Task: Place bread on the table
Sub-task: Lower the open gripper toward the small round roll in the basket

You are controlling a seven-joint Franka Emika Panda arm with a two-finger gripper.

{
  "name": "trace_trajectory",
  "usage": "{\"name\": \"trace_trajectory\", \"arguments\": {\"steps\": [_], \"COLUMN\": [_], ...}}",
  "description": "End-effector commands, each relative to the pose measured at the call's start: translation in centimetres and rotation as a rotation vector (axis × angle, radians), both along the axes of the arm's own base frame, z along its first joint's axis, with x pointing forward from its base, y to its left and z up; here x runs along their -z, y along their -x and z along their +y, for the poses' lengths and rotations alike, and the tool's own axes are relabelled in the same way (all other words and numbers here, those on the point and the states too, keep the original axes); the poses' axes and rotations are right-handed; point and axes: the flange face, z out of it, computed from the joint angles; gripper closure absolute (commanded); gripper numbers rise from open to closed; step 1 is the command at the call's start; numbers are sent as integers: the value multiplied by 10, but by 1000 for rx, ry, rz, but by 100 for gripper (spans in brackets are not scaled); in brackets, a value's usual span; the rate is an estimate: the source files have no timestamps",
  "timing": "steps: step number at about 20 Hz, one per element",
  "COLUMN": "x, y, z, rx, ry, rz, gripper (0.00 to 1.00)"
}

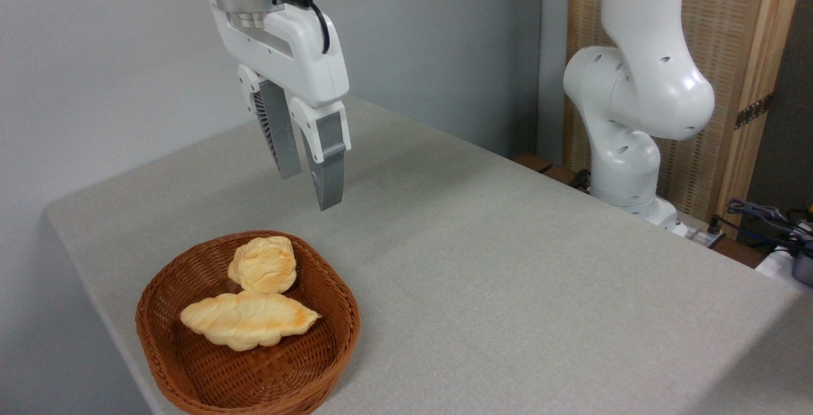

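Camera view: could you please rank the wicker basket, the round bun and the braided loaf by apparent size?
1. Wicker basket
2. Braided loaf
3. Round bun

The bun lies slightly farther from the camera, but the order looks clear.

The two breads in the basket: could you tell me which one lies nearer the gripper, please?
The round bun, at the back of the basket below the gripper. The long braided loaf lies in front of it, farther away.

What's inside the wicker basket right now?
Two pieces: the round bread toward the back and a longer braided loaf in front of it. The basket floor around both is bare. The gripper hangs above, holding nothing.
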Motion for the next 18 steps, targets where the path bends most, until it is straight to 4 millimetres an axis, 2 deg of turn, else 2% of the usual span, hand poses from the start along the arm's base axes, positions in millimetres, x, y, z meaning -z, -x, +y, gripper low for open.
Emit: {"name": "trace_trajectory", "arguments": {"steps": [1, 8, 11, 14, 18], "x": [-2, 0, 3, 14, 52], "y": [4, 1, -5, -21, -43], "z": [3, 3, -6, -31, -74], "rx": [-22, -23, -11, 6, 59], "ry": [-4, -4, 14, 95, 137], "rz": [-2, -5, -29, -80, -97], "gripper": [0, 0, 0, 0, 0]}}
